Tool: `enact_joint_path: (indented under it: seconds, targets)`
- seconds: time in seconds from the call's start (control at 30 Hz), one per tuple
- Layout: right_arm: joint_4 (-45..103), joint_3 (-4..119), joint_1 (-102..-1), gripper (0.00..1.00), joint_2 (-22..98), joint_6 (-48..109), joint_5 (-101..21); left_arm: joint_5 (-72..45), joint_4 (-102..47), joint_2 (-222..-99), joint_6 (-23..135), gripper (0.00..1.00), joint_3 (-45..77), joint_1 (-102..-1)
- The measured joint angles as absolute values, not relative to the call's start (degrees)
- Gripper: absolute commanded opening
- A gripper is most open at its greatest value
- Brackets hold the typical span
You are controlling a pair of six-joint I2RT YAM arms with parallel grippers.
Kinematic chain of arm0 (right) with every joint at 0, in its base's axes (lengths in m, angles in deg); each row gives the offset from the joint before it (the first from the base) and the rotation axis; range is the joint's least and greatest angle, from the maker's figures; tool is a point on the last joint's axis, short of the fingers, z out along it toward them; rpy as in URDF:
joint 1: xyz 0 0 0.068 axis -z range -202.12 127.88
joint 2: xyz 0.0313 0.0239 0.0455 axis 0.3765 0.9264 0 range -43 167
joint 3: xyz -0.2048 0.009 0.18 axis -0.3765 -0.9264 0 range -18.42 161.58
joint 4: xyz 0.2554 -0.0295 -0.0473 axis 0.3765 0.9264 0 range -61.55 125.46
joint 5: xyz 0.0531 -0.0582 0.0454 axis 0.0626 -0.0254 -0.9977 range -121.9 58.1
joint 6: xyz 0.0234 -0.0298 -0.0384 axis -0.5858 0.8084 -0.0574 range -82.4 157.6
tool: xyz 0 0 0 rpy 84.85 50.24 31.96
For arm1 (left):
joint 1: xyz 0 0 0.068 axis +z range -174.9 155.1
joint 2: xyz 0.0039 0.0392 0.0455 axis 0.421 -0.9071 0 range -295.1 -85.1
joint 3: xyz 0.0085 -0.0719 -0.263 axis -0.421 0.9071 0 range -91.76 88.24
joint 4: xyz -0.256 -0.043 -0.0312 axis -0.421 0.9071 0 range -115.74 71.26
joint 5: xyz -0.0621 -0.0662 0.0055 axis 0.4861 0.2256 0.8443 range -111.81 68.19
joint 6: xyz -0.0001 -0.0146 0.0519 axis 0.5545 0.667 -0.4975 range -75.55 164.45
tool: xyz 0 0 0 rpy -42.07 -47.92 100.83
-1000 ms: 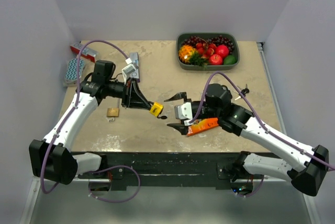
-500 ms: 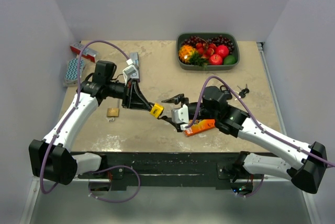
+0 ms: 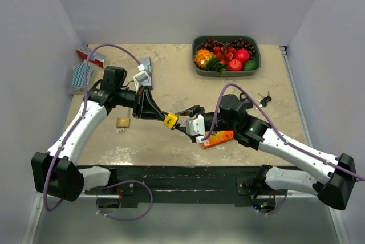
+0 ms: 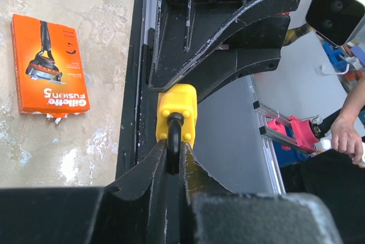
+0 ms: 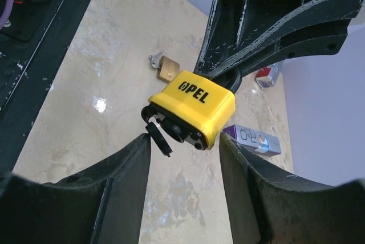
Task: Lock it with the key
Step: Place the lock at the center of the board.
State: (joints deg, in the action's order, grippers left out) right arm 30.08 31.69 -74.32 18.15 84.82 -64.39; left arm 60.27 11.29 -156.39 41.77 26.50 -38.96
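A yellow padlock (image 3: pixel 170 120) hangs above the table, and my left gripper (image 3: pixel 161 116) is shut on its black shackle (image 4: pixel 173 144). In the right wrist view the padlock body (image 5: pixel 194 109) points its keyhole end at the camera, with a black-headed key in the keyhole. My right gripper (image 5: pixel 185 140) straddles the padlock's lower end, its jaws open with a gap on each side. From the left wrist the padlock (image 4: pixel 178 112) sits just below the right gripper's fingers (image 4: pixel 228 27). A small bunch of keys (image 3: pixel 263 98) lies on the table behind the right arm.
A small brass padlock (image 3: pixel 122 122) lies left of centre. An orange razor box (image 3: pixel 218 138) lies under the right wrist. A dark tray (image 3: pixel 226 37) of fruit stands at the back. A purple-and-white box (image 5: pixel 256 140), a red box (image 3: pixel 91 56) and a blue patterned pack (image 3: pixel 80 77) lie at the left.
My right gripper has moved left up to the padlock, and its jaws have narrowed around the padlock body. The left arm has held still with the padlock.
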Motion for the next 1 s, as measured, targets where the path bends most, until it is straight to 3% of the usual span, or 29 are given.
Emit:
enact_joint_path:
  seconds: [1.0]
  targets:
    - [34.2, 34.7, -73.8, 0.26, 24.2, 76.9, -67.7, 58.5, 11.6, -156.0, 41.8, 0.00, 29.5, -40.3]
